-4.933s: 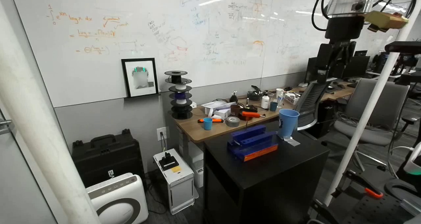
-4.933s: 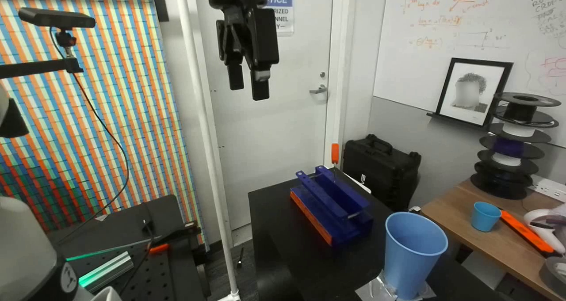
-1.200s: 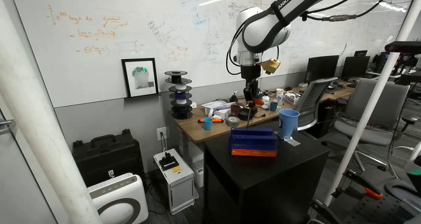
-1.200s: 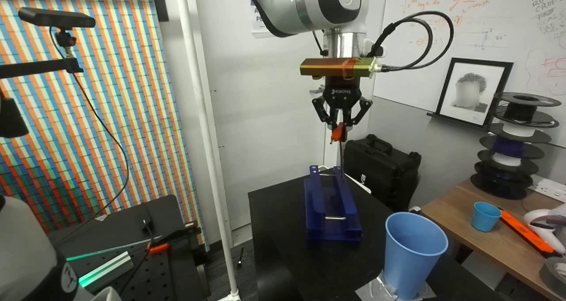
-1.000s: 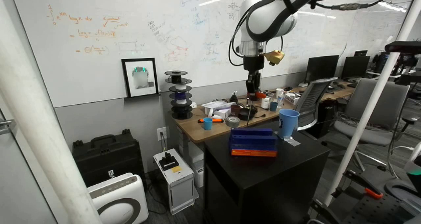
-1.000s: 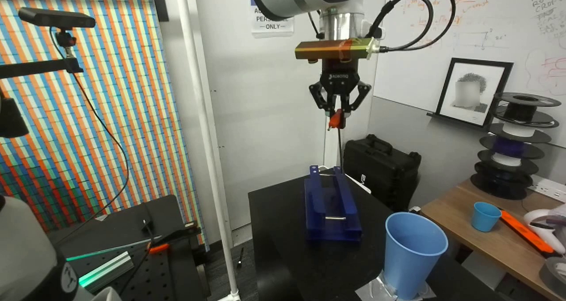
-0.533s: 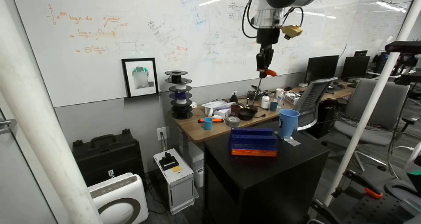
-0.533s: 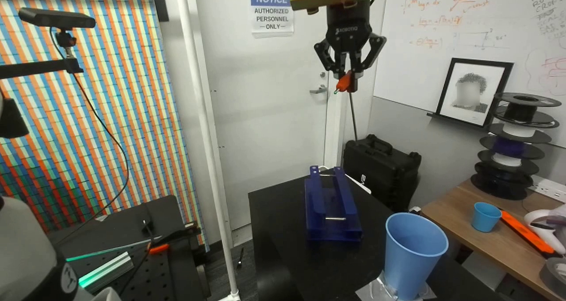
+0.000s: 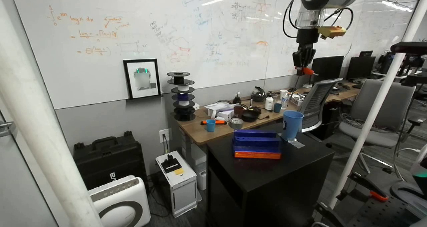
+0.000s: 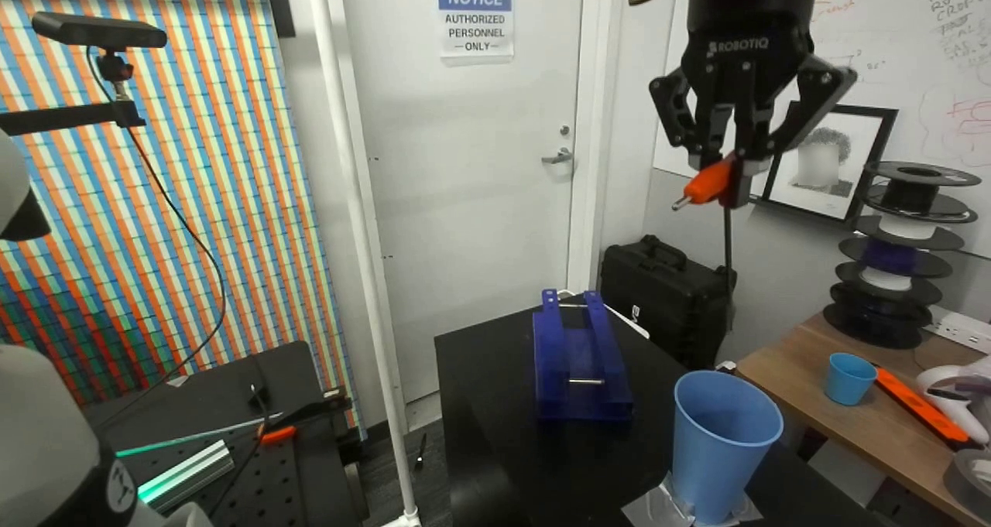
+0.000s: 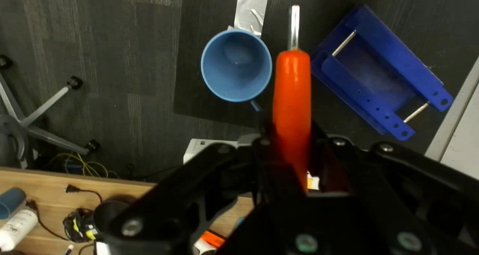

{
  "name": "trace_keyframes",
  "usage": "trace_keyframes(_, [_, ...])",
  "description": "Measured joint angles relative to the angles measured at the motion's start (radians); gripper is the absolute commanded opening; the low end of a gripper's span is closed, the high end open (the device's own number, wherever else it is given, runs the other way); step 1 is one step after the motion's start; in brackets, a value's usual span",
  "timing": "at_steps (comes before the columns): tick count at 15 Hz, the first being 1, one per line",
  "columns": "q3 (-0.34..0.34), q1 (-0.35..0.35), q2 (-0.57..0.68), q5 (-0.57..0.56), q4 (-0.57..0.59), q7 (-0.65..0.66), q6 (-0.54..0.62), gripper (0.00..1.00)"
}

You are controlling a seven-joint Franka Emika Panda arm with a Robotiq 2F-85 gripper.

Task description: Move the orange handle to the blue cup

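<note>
One orange handle (image 11: 293,97), up in the air, squeezed tight between the fingers of the gripper (image 10: 721,175), thin dark rod (image 10: 728,237) hanging down under it. Well below that you've got the blue cup (image 10: 724,442) standing upright on the table (image 10: 495,372), some silvery tape (image 10: 650,504) by its base. Also on the table in an exterior view: the dark-blue box (image 10: 582,357), farther back and over to the left of the cup.

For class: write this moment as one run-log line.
black gripper: shut on slim orange handle, aloft | light-blue tapered cup: upright on black cabinet | handle: not yet in cup
</note>
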Motion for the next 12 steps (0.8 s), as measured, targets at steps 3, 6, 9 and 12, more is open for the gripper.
trace_keyframes(3, [-0.01,-0.01,0.049,0.004,-0.024,0.036,0.01,0.11])
trace_keyframes(6, [-0.01,-0.011,0.107,0.007,-0.029,0.067,0.017,0.11])
trace_keyframes(9, [-0.011,-0.019,0.168,0.009,-0.029,0.091,0.018,0.13])
trace_keyframes(12, [-0.011,-0.032,0.231,0.023,-0.021,0.109,0.02,0.53])
